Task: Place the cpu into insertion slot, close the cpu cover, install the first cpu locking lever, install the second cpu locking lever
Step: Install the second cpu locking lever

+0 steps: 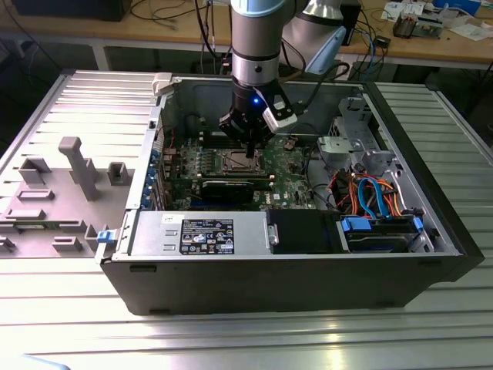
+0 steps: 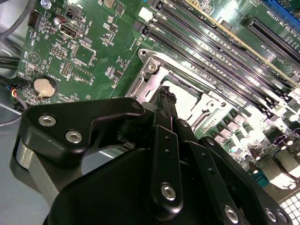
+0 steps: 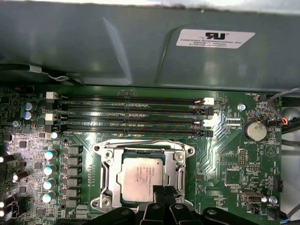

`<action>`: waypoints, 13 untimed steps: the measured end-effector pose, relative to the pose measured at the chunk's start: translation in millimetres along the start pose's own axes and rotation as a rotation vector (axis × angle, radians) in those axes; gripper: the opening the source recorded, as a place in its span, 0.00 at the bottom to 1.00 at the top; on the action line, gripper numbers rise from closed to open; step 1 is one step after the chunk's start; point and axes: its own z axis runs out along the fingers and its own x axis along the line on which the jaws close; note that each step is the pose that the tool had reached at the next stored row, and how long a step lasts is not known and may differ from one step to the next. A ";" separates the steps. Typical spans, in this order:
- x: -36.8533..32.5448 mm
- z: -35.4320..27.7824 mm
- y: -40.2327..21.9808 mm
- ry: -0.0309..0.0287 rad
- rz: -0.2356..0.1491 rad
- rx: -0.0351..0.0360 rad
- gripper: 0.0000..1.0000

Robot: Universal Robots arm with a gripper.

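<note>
**A:** Where does the chip (image 3: 139, 180) lie from the gripper (image 3: 161, 191)?

**B:** Straight under it. In the first wrist view the chip lies flat in the socket (image 1: 241, 160), silver top up. The fingertips hang over the chip's edge farthest from the memory slots (image 3: 131, 112), near one corner. I can't say whether they touch it or hover just above.

**A:** And the fingers themselves?

**B:** Drawn together to a narrow point in both wrist views, with nothing visible between them. I judge that the gripper carries nothing.

**A:** So the chip is already in place?

**B:** It looks so. It sits square to the socket, its edges running in line with the memory slots and across them.

**A:** What about the cover (image 3: 143, 145)?

**B:** A silver frame surrounds the chip, which shows through its window. It seems to lie flat on the board (image 3: 234, 159), but I can't tell if it is fully down or latched. I can't make out the levers well enough to say how they stand.

**A:** How is the arm set?

**B:** In the exterior view it comes down nearly upright into the open computer case (image 1: 308, 277), with the gripper low over the socket. The work is right below the fingertips, so only small moves at the frame's edge are called for, not a reach across the board
</note>
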 end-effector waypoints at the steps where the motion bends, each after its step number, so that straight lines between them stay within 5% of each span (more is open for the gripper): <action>1: 0.0 -1.2 -0.1 0.0000 0.000 0.0001 0.11; 3: -0.4 -9.4 0.0 -0.0001 0.000 -0.0038 0.11; 6: -0.2 -9.9 -4.7 0.0011 0.000 -0.0102 0.11; 9: 0.0 -9.8 -10.1 0.0026 0.002 -0.0371 0.11; 11: 0.1 -9.8 -12.6 0.0028 0.003 -0.0495 0.11; 13: 0.2 -9.8 -15.5 0.0026 0.003 -0.0546 0.11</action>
